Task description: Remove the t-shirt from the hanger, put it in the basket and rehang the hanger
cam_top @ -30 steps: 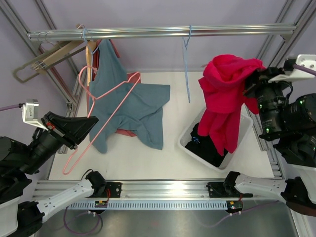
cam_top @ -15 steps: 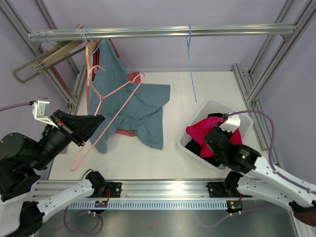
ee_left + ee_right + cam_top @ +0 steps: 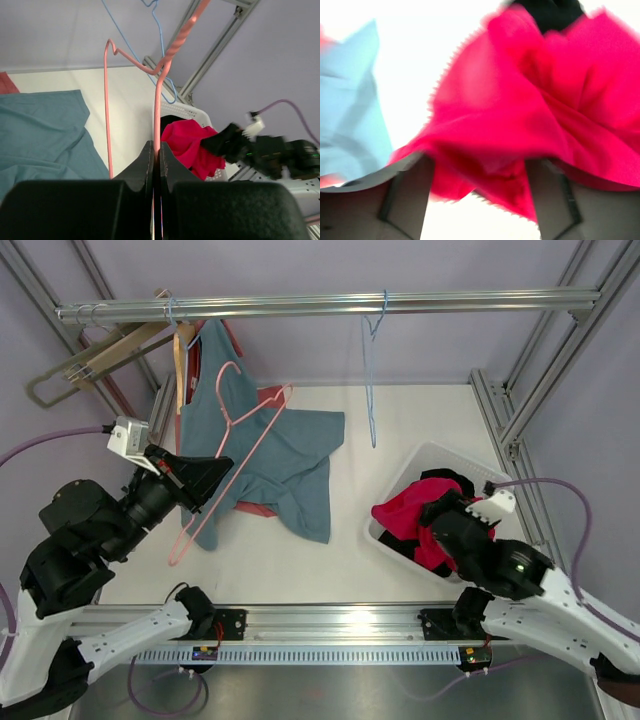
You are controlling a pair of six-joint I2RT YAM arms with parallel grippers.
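The left gripper [image 3: 156, 150] is clenching the bare pink wire hanger [image 3: 156, 105], holding it tilted above the teal shirt [image 3: 290, 455] that is lying on the table. The right gripper [image 3: 445, 512] is hovering with its fingers spread over the red t-shirt [image 3: 400, 515], which is sitting bunched in the white laundry basket [image 3: 420, 458].

You see a matt red cloth t-shirt [image 3: 402, 516], a smooth white plastic basket [image 3: 437, 453] and a glossy pink wire hanger [image 3: 156, 105].
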